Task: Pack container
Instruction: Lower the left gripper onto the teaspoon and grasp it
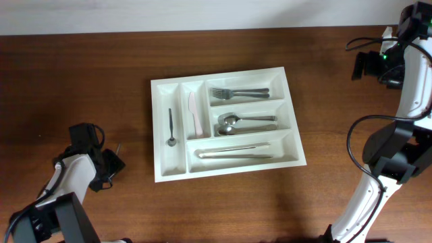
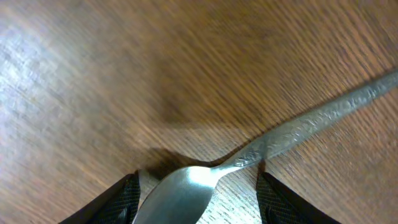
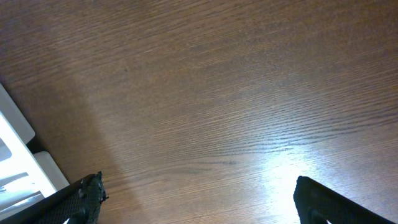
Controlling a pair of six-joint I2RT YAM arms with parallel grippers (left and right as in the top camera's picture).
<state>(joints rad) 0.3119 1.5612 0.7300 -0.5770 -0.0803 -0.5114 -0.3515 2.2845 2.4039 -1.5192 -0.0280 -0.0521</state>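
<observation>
The container (image 1: 154,128), a white cutlery tray, sits mid-table holding forks (image 1: 237,92), spoons (image 1: 243,121), long knives (image 1: 236,152), a small spoon (image 1: 171,127) and a pale knife (image 1: 194,115). My left gripper (image 1: 111,165) is low over the table at the lower left. In the left wrist view a metal spoon (image 2: 186,193) lies with its bowl between the open fingers (image 2: 127,199) of that gripper (image 2: 198,180), wood showing beside the right finger. Its patterned handle runs up to the right. My right gripper (image 1: 368,65) hangs open and empty at the far right (image 3: 199,193).
The tray's corner (image 3: 12,149) shows at the left edge of the right wrist view. Dark wooden table (image 1: 81,81) surrounds the tray on all sides. The right arm's base and cables (image 1: 391,155) stand at the right edge.
</observation>
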